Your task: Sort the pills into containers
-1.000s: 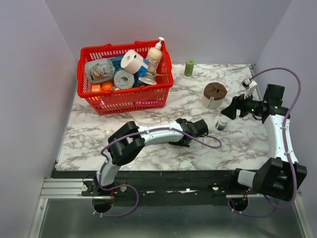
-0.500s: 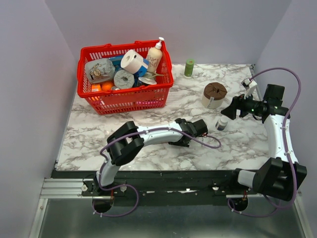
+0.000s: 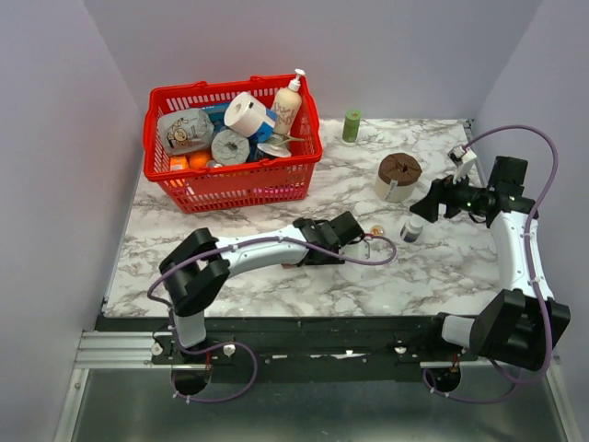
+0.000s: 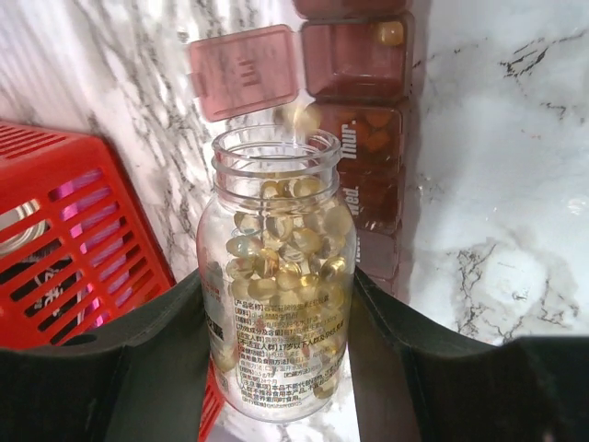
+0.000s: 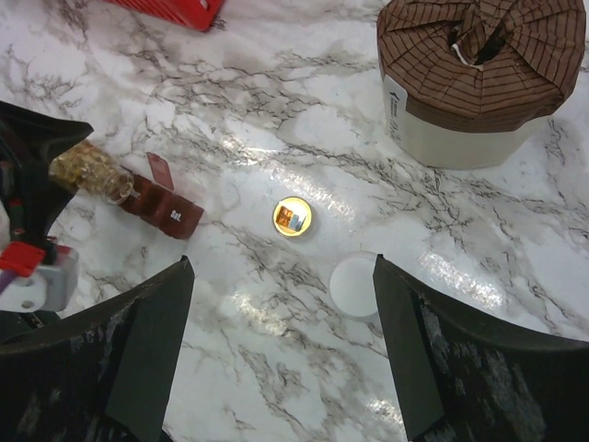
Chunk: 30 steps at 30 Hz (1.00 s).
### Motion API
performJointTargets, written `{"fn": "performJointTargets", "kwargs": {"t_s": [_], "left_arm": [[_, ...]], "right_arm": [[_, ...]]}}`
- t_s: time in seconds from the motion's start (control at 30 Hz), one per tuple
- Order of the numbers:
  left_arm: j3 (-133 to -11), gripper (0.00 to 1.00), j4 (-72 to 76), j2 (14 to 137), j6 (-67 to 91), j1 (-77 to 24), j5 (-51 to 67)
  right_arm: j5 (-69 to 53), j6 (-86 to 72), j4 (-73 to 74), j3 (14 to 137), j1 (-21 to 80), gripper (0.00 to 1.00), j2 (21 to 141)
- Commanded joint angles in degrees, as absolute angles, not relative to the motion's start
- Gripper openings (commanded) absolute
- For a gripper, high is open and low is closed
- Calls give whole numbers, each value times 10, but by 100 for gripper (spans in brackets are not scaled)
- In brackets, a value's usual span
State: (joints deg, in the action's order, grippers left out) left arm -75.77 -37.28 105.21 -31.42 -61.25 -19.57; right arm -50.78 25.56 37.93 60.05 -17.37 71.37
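Observation:
My left gripper (image 4: 276, 308) is shut on a clear bottle (image 4: 276, 276) full of small yellowish pills (image 4: 285, 244). The bottle's open mouth points at the maroon strip of containers (image 4: 368, 138). One lid (image 4: 244, 72) stands open. One pill (image 4: 388, 32) lies in a far compartment and amber pills (image 4: 368, 120) lie in the one by the mouth. Blurred pills show at the mouth. The strip (image 5: 161, 204) and bottle (image 5: 87, 166) also show in the right wrist view. My right gripper (image 5: 281, 267) is open and empty above the table. The top view shows both grippers, left (image 3: 345, 235) and right (image 3: 433, 203).
A yellow bottle cap (image 5: 292, 217) lies on the marble. A dark white-capped bottle (image 5: 354, 285) stands under my right gripper. A paper-covered roll (image 5: 479, 74) stands behind it. A red basket (image 3: 230, 143) of goods is at the back left, with a green cylinder (image 3: 352, 125) to its right.
My left arm has drawn back to the left with the bottle, uncovering the yellow cap in the top view. The right arm has not moved.

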Motion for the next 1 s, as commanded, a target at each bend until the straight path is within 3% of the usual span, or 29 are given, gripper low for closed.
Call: {"fn": "performJointTargets", "kwargs": {"t_s": [0.0, 0.23, 0.33, 0.53, 0.83, 0.87, 0.97], "left_arm": [[-715, 0, -248, 960, -259, -609, -138], [-527, 0, -22, 747, -162, -557, -13], [-479, 0, -5, 712, -152, -544, 0], [-355, 0, 172, 598, -138, -528, 66], [-274, 0, 450, 533, -31, -494, 218], [-259, 0, 480, 534, -14, -492, 226], [-244, 0, 587, 548, 43, -486, 262]], "right_arm": [[-524, 266, 391, 599, -180, 89, 721], [-530, 274, 389, 592, -180, 89, 722], [-536, 276, 388, 592, -180, 91, 721], [-548, 282, 384, 584, -180, 91, 715], [-669, 413, 444, 574, -177, 92, 700], [-677, 437, 464, 572, -171, 99, 694], [-688, 518, 470, 560, -156, 100, 659]]}}
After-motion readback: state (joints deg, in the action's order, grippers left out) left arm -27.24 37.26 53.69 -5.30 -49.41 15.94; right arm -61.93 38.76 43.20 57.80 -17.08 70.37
